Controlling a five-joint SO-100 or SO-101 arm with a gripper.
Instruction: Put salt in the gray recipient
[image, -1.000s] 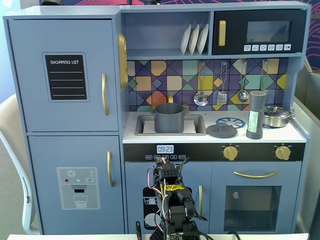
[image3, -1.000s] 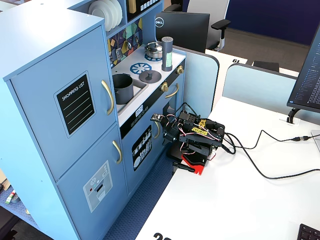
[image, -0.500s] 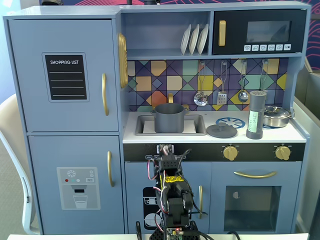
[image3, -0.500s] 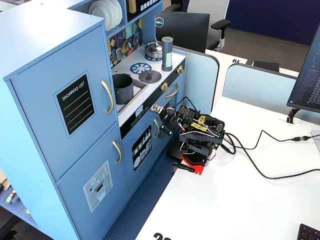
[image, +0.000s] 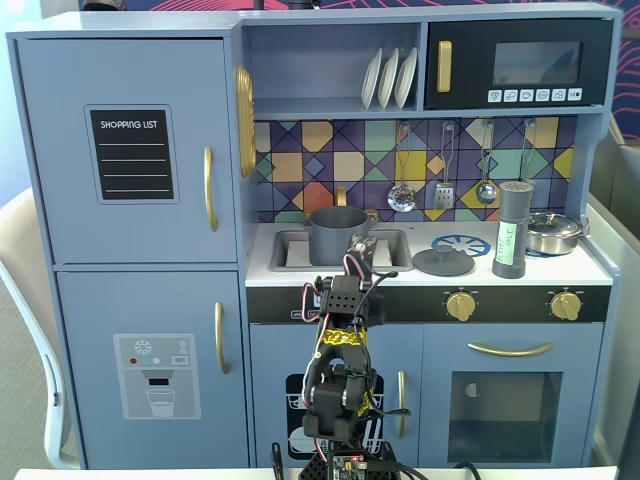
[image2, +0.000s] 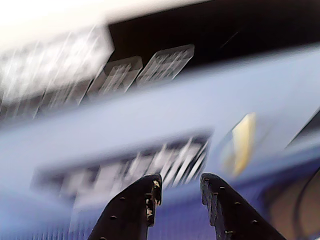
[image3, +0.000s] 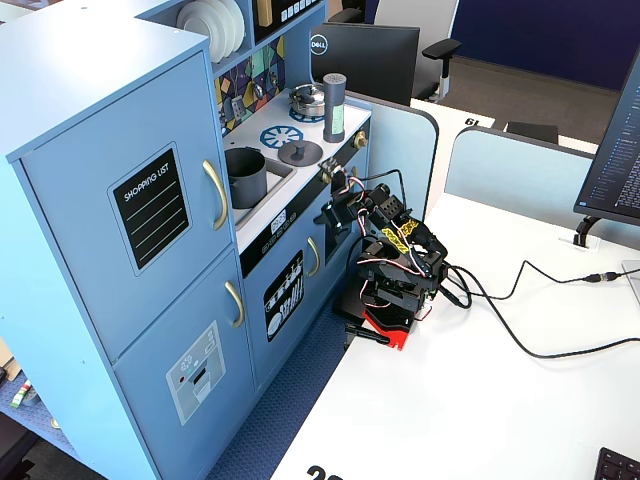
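The salt (image: 512, 232) is a tall dark-gray shaker with a light-green label. It stands upright on the counter's right side, and also shows in the other fixed view (image3: 334, 108). The gray recipient (image: 337, 236) is a matte gray pot sitting in the sink, also seen from the side (image3: 246, 177). My gripper (image2: 180, 184) is open and empty, its jaws apart, in front of the blue cabinet front. In a fixed view the gripper (image: 361, 252) is at the counter's front edge, just right of the pot and far left of the salt.
A flat gray lid (image: 443, 262) lies on the counter between the sink and the salt. A shiny steel pan (image: 553, 232) sits right of the salt. Utensils (image: 444, 190) hang on the back wall. A gold door handle (image2: 240, 143) shows blurred in the wrist view.
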